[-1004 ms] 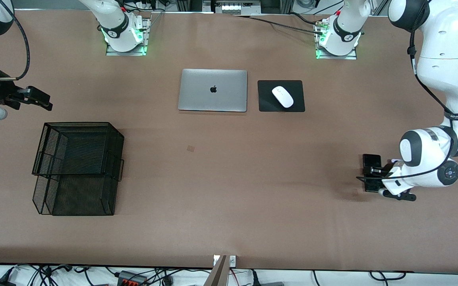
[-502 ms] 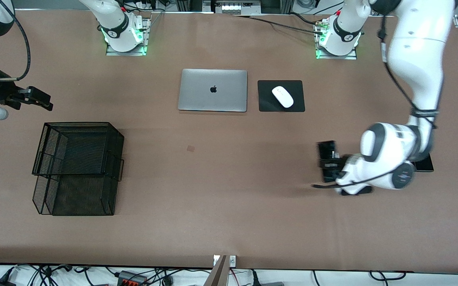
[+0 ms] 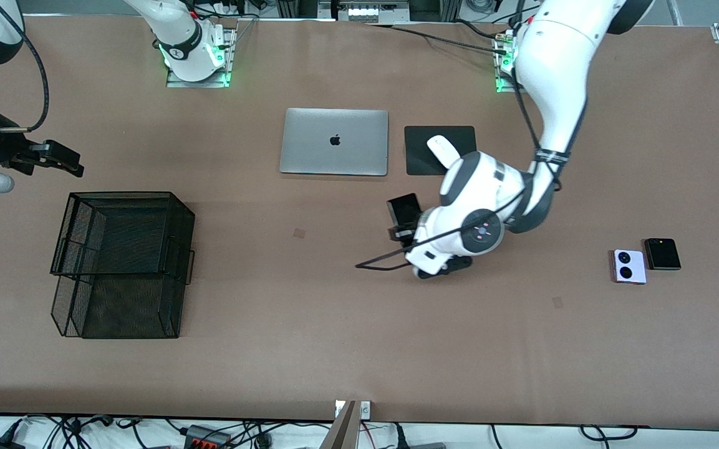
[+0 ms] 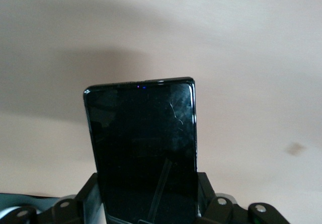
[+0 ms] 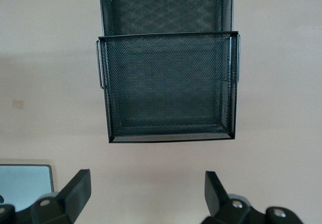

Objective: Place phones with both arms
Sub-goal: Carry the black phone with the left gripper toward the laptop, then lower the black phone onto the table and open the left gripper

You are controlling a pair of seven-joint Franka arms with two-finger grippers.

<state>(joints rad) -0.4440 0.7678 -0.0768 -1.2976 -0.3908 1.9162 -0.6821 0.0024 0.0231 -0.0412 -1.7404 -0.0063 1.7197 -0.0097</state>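
My left gripper (image 3: 404, 232) is shut on the long black phone (image 3: 404, 212) and holds it in the air over the bare table, near the black mouse pad. In the left wrist view the phone (image 4: 143, 143) stands up between the jaws (image 4: 146, 204). The small lavender phone (image 3: 629, 266) with two black circles and the small squarish black phone (image 3: 662, 254) lie side by side on the table at the left arm's end. My right gripper (image 3: 60, 157) is open and empty, waiting in the air at the right arm's end, close to the black mesh trays (image 3: 123, 234); the right wrist view (image 5: 146, 189) shows them too (image 5: 168, 83).
A closed silver laptop (image 3: 334, 141) lies mid-table toward the bases, with a white mouse (image 3: 441, 148) on a black pad (image 3: 421, 153) beside it. The stacked mesh trays have a lower tray (image 3: 119, 305) sticking out toward the front camera. A corner of the laptop (image 5: 25, 183) shows in the right wrist view.
My left arm has carried the long black phone from the left arm's end toward the middle of the table, uncovering the lavender and small black phones. The right arm has stayed still.
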